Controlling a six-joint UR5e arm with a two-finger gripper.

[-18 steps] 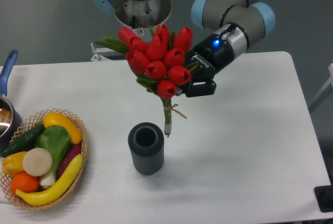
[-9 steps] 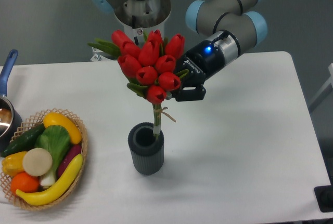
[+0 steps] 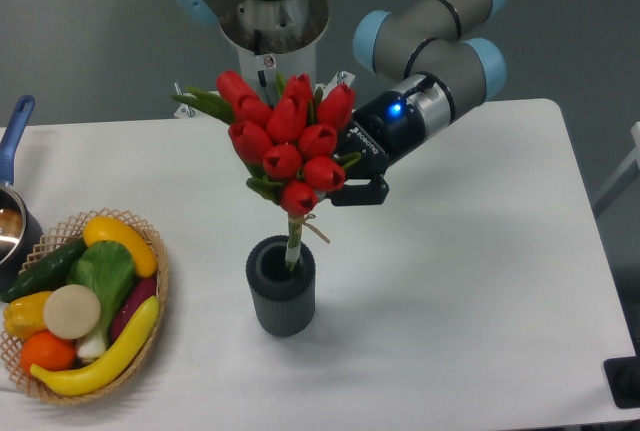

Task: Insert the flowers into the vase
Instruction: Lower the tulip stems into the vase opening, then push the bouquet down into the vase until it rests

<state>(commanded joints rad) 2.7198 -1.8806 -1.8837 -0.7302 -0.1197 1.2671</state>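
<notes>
Here the flowers (image 3: pixel 285 141) are held upright above the vase (image 3: pixel 281 285), their red buds bunched over green leaves and the whole bunch spreading wider than the vase below. The pale tied stems are seen reaching down into the vase's round mouth, toward its right side; how deep they go cannot be told. The vase, dark grey and ribbed, is stood upright on the white desk (image 3: pixel 480 281), a little left of the desk's middle.

The bunch is gripped from its right side by the pincer (image 3: pixel 345 186), which is clenched on the flowers just under the lowest buds; its fingers are largely hidden behind the blooms. A blue light is shown on the wrist behind the pincer, and the arm (image 3: pixel 435 46) is bent up and back toward the top of the view.

Well apart from the vase, at the desk's left edge, a wicker basket (image 3: pixel 150 271) is set, filled with produce: yellow, green, orange, purple and white pieces are heaped in it. Just beyond the basket, a pot with a blue handle (image 3: pixel 18 121) is cut off by the left border.
</notes>
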